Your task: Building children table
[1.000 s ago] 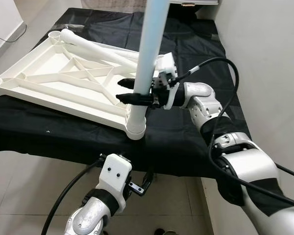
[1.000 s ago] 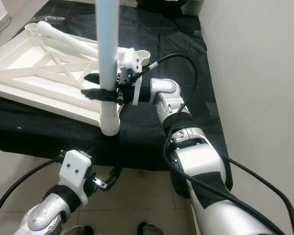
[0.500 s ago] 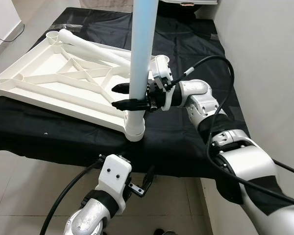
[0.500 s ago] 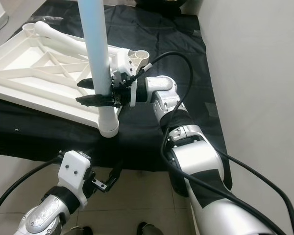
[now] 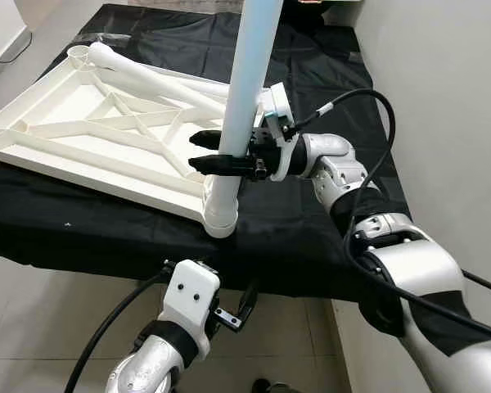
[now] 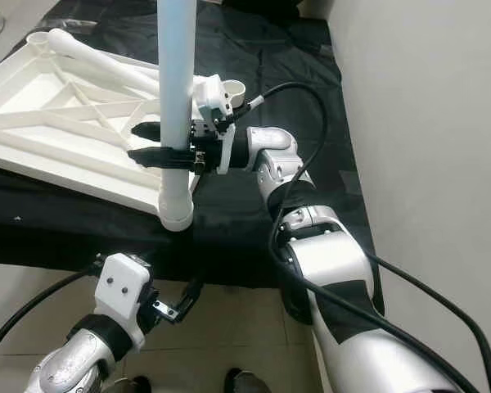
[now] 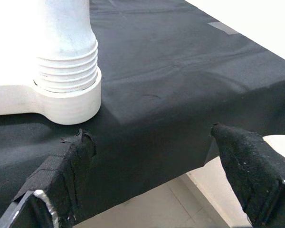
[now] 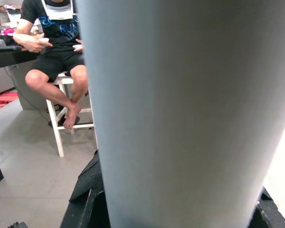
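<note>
While the white leg stands upright in the tabletop's corner socket on the black-draped counter, the right hand clasps it; the left hand hangs released in front of the counter's edge

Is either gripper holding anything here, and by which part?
The right gripper clamps the upright table leg on its shaft, well above the corner socket. The left gripper holds nothing.

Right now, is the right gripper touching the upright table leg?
Touching: in the left eye view the right gripper has a black finger on each side of the upright table leg, clamped against it.
</note>
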### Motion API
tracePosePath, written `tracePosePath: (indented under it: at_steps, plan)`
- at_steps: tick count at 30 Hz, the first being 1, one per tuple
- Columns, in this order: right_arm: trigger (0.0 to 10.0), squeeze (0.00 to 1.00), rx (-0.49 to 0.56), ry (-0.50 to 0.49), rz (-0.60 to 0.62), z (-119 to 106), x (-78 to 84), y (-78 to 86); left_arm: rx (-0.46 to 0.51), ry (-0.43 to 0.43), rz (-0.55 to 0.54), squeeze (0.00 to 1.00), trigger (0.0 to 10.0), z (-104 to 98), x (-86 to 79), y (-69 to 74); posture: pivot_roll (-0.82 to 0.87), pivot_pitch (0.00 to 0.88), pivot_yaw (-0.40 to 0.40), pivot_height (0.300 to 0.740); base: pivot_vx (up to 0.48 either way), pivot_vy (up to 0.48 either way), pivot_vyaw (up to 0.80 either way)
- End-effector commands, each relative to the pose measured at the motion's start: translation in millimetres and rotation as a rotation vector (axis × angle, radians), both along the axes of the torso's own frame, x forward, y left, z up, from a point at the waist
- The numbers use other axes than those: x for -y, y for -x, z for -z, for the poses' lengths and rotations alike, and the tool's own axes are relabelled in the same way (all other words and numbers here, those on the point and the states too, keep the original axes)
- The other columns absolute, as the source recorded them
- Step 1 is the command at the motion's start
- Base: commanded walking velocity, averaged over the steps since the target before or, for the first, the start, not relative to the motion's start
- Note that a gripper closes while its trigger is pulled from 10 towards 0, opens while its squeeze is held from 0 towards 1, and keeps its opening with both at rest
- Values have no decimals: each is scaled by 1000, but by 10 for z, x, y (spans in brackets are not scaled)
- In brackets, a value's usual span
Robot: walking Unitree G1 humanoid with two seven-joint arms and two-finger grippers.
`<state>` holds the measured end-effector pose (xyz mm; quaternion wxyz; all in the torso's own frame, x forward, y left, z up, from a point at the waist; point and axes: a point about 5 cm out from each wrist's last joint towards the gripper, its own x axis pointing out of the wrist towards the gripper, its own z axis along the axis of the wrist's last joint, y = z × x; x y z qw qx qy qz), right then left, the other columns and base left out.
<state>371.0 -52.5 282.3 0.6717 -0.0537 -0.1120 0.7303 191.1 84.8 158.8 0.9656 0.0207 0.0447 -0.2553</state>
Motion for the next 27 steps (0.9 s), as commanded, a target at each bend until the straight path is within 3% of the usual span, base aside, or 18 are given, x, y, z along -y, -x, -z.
tracePosePath:
  at_steps: [1, 9, 10, 19, 27]
  plan:
    - [10000, 0, -139, 126, -13, 470, -24, 40, -14, -7, 1, 0, 10000, 13, 6, 39, 146, 295, -115, 740, 0, 0, 0]
    - [10000, 0, -146, 147, -58, 502, -25, 68, -15, -10, -1, 0, 10000, 6, -6, 41, 145, 303, -111, 740, 0, 0, 0]
    - [10000, 0, -148, 194, -120, 560, -47, 113, -14, -13, 1, 0, 10000, -5, -5, 48, 155, 308, -114, 740, 0, 0, 0]
    - [10000, 0, -114, 272, -161, 600, -101, 151, -6, -19, 2, 0, 10000, -46, -4, 77, 165, 323, -117, 740, 0, 0, 0]
    - [10000, 0, -119, 241, -159, 517, -144, 133, -9, -13, 5, 0, 10000, -55, 18, 100, 162, 333, -123, 740, 0, 0, 0]
